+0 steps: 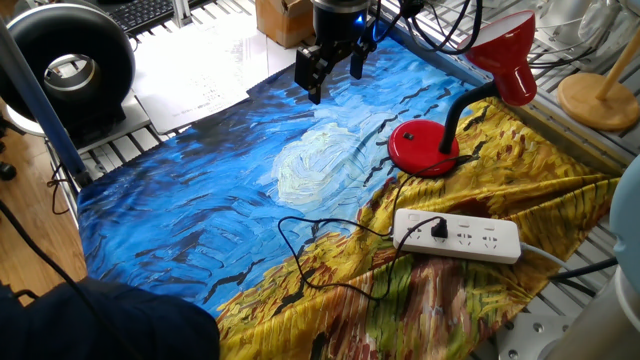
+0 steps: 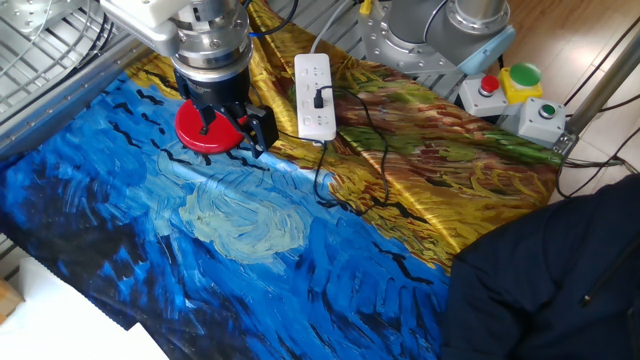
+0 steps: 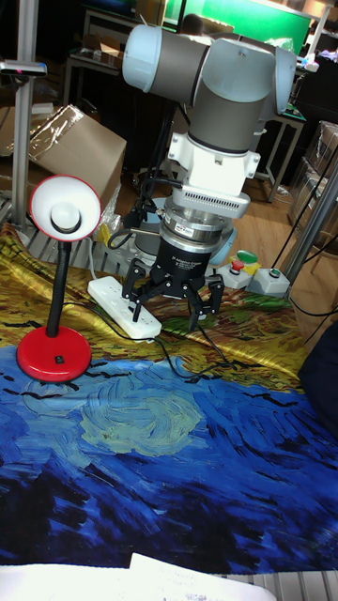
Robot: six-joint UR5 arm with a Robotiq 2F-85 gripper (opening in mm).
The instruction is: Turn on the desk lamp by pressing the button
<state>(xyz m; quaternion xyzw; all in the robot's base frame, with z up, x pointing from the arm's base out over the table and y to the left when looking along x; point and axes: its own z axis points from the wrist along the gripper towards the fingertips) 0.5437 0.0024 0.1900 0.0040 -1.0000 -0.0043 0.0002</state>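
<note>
The desk lamp stands on the painted cloth, with a round red base (image 1: 423,148), a bent black neck and a red shade (image 1: 505,60). A small dark button (image 3: 58,359) sits on top of the base (image 3: 54,355), below the shade (image 3: 66,214). My gripper (image 1: 335,72) hangs open above the blue part of the cloth, left of and behind the base, touching nothing. In the tall fixed view the gripper (image 3: 174,302) is right of the lamp with a clear gap between its fingers. In the other fixed view the gripper (image 2: 235,128) partly covers the base (image 2: 193,132).
A white power strip (image 1: 458,235) with a black plug lies near the base, its thin cord looping over the cloth. A wooden stand (image 1: 598,100) is at the right, a black ring device (image 1: 70,70) at the left, and button boxes (image 2: 510,85) beyond the cloth.
</note>
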